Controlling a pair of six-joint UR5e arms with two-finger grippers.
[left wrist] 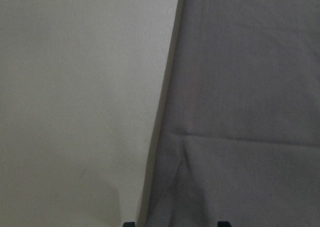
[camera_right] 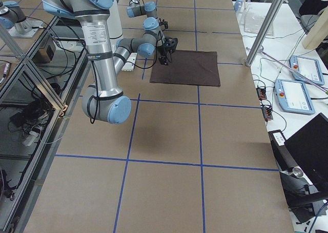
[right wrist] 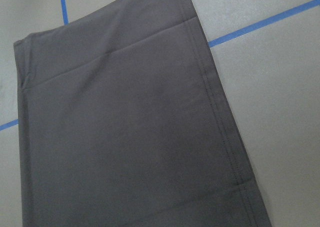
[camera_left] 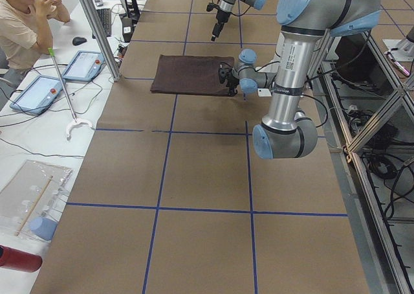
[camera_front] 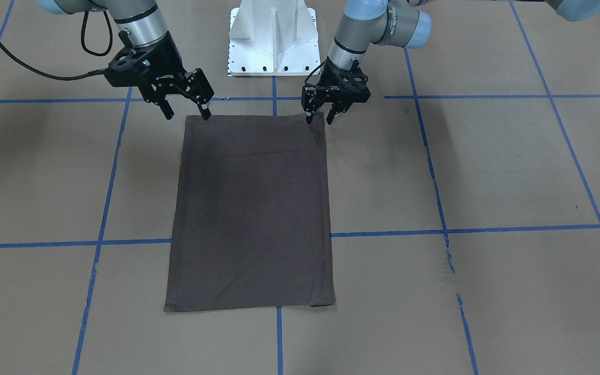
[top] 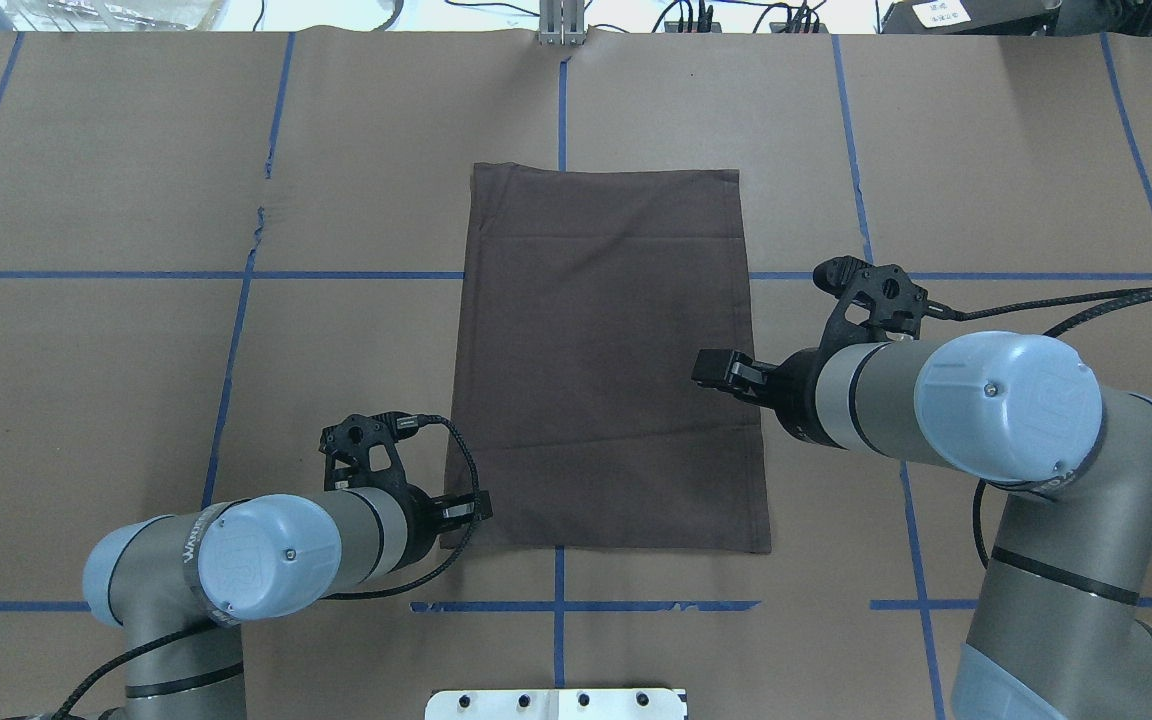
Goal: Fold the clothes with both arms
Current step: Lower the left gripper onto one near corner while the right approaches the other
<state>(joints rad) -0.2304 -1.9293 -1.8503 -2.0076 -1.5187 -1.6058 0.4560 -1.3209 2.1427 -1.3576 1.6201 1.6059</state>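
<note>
On the worktop (camera_front: 487, 172), the folded T-shirt (camera_front: 250, 208) lies flat; left gripper (camera_front: 319, 122) and right gripper (camera_front: 188, 116) stand open at its robot-side corners.

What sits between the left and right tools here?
Front-facing view: only the robot-side edge of the T-shirt and bare taped table between left tool and right tool.

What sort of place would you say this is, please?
Probably a robotics lab: the left arm and right arm stand at a table gridded with blue tape, with teach pendants on a side bench.
</note>
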